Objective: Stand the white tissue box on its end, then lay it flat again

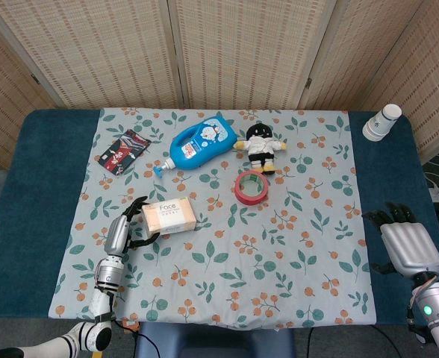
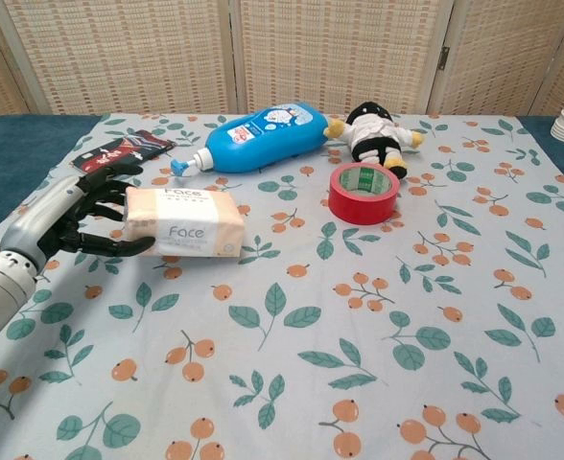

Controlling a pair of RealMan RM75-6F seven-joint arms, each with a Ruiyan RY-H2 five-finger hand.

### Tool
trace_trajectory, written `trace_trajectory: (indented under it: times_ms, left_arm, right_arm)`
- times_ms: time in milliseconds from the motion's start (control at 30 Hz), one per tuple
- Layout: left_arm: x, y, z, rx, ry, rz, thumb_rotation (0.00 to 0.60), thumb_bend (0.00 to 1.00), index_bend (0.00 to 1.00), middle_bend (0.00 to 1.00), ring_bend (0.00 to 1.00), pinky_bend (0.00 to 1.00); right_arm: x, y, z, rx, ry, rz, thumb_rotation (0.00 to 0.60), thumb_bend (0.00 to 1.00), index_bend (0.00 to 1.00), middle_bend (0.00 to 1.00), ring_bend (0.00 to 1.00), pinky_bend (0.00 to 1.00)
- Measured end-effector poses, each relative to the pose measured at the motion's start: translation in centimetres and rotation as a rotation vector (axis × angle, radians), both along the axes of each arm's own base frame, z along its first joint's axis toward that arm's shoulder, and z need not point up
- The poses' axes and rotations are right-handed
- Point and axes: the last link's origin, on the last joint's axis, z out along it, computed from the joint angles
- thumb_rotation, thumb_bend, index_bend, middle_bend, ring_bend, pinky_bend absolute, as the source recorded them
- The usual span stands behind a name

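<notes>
tissue box (image 2: 185,221) lies flat, left hand (image 2: 66,218) at its 9 o'clock; bottle (image 2: 259,136) at 1 o'clock, tape (image 2: 364,193) at 3 o'clock, doll (image 2: 375,134) behind tape.

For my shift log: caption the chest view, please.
Left hand holds one end of the tissue box, lying flat on the leaf-print cloth.

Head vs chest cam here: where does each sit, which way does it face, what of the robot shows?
Head view: high above the near table edge, looking steeply down on the whole table; shows left hand at the tissue box and right hand, idle at the table's right edge.
Chest view: low at the near edge, looking forward across the cloth toward the screens; shows only the left hand.
Shared: left hand, tissue box, blue bottle, red tape roll, plush doll.
</notes>
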Motion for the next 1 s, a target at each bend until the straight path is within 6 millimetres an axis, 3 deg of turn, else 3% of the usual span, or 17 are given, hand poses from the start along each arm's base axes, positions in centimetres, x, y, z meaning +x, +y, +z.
trace_trajectory:
  times_ms: [133, 200, 667, 1000]
  left_arm:
    - [0.0, 0.0, 0.1, -0.042, 0.005, -0.014, 0.600, 0.14, 0.00, 0.05, 0.00, 0.13]
    - [-0.1, 0.0, 0.1, -0.060, 0.008, -0.021, 0.600, 0.12, 0.00, 0.00, 0.00, 0.11]
    - [0.2, 0.0, 2.0, -0.104, 0.027, -0.045, 0.600, 0.11, 0.00, 0.00, 0.00, 0.07]
    - [1.6, 0.6, 8.3, -0.042, 0.075, -0.094, 0.600, 0.13, 0.00, 0.00, 0.00, 0.07]
  right_arm:
    - [0.0, 0.0, 0.0, 0.002, -0.003, 0.000, 0.600, 0.05, 0.20, 0.18, 0.00, 0.00]
    - [0.0, 0.0, 0.0, 0.003, -0.004, -0.001, 0.600, 0.05, 0.20, 0.18, 0.00, 0.00]
    - [0.3, 0.1, 0.2, -0.002, -0.019, 0.014, 0.600, 0.05, 0.20, 0.18, 0.00, 0.00]
    - [0.8, 0.3, 0.6, -0.007, -0.038, 0.031, 0.600, 0.05, 0.20, 0.18, 0.00, 0.00]
